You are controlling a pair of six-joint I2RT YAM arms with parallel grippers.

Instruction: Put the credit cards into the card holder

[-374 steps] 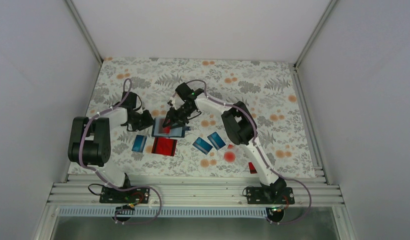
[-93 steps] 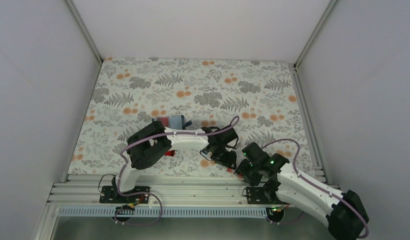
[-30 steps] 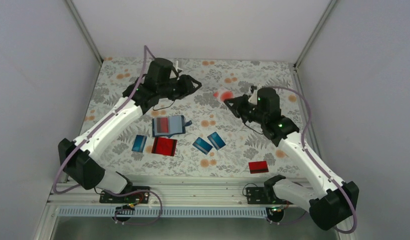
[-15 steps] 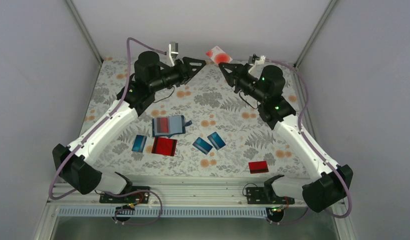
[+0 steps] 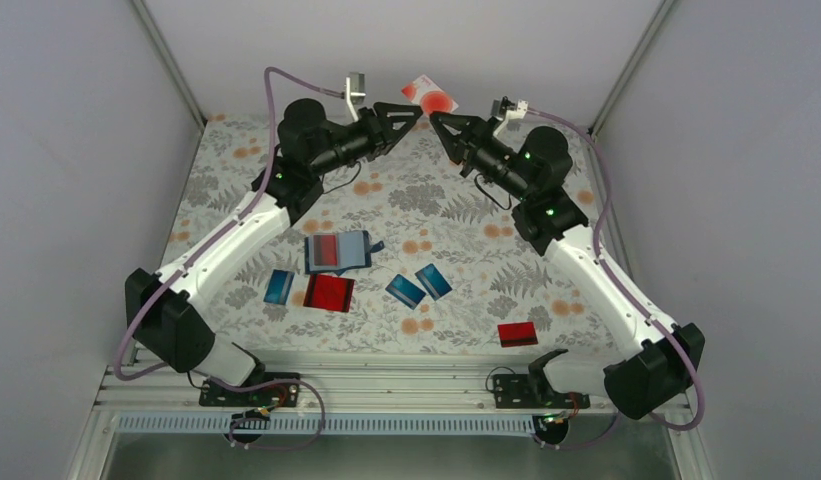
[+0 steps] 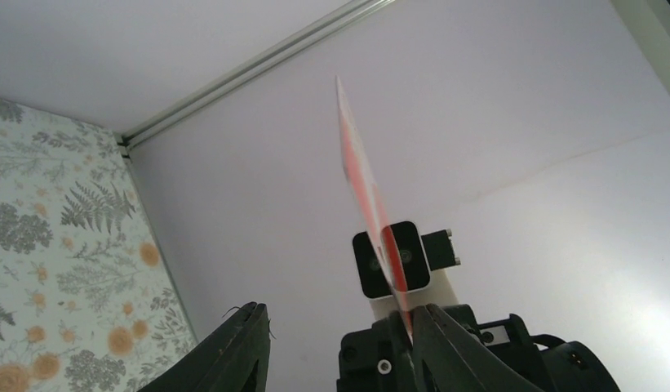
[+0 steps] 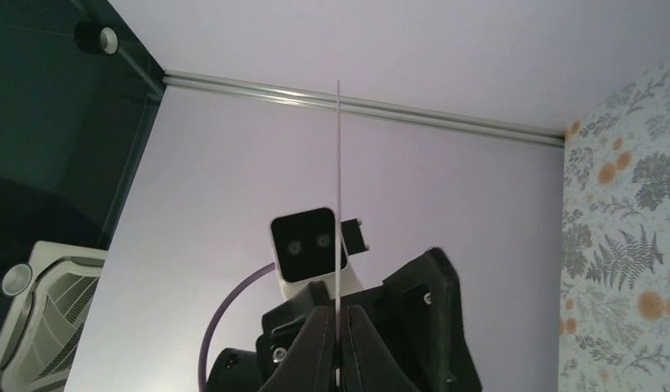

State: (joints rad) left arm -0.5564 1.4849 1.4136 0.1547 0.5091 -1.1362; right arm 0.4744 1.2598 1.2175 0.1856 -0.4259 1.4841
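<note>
The navy card holder (image 5: 338,251) lies open on the table with a red card in its pocket. Loose credit cards lie in front of it: a blue one (image 5: 278,287), a red one (image 5: 329,293), two blue ones (image 5: 405,291) (image 5: 433,281) and a red one (image 5: 517,334). Both arms are raised high at the back. My right gripper (image 5: 438,120) (image 7: 338,314) is shut on the clear piece with a red dot (image 5: 429,97) (image 7: 338,188). My left gripper (image 5: 404,120) (image 6: 339,309) is open and faces it. The piece (image 6: 364,196) stands edge-on close to its right finger.
The floral table cover (image 5: 506,190) is bounded by white walls and aluminium rails (image 5: 614,230). The arm bases sit on the rail at the front edge (image 5: 386,385).
Over the last second both arms rose toward the back wall. My right gripper carried the red-dot piece up, and the two grippers have closed in on each other. Cards and holder have not moved.
</note>
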